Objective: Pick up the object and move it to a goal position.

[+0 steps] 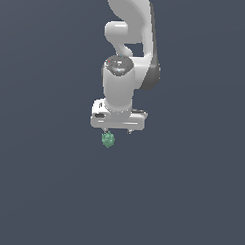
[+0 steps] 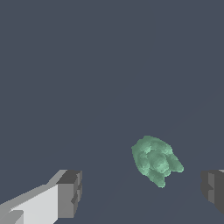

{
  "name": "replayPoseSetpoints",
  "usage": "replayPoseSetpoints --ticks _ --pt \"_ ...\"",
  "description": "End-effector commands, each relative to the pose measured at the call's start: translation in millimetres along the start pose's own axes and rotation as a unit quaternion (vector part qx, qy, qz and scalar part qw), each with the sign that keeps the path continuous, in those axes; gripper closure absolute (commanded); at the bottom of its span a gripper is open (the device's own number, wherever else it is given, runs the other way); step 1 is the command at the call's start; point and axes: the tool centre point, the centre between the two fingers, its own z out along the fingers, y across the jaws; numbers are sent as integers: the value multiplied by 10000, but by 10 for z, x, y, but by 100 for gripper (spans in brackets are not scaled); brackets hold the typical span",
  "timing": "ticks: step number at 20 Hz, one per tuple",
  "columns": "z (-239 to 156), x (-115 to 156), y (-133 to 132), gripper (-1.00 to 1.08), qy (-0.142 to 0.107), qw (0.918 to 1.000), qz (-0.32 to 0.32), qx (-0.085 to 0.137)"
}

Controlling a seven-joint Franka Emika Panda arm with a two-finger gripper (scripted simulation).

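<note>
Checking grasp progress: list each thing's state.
Gripper: open, fingers spread wide, touching nothing.
Teal-green lumpy object: ungrasped, lying between the fingers, apart from both.
Arm: reaching down, gripper just above the object.

Teal-green, matte and mottled, on the object. White on the gripper, dark grey on its fingertips. Plain slate blue on the ground behind.
</note>
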Motion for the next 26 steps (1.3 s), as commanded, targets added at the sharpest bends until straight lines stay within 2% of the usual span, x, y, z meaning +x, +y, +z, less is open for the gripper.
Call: replayPoseSetpoints --ticks 1,10,16,26 --pt "0 0 0 -92 0 10000 0 0" --pt "-123 5 8 -92 96 9996 227 132" --pt "-122 4 9 -92 95 9996 221 132" --pt "-74 -11 48 -92 90 9997 -181 119"
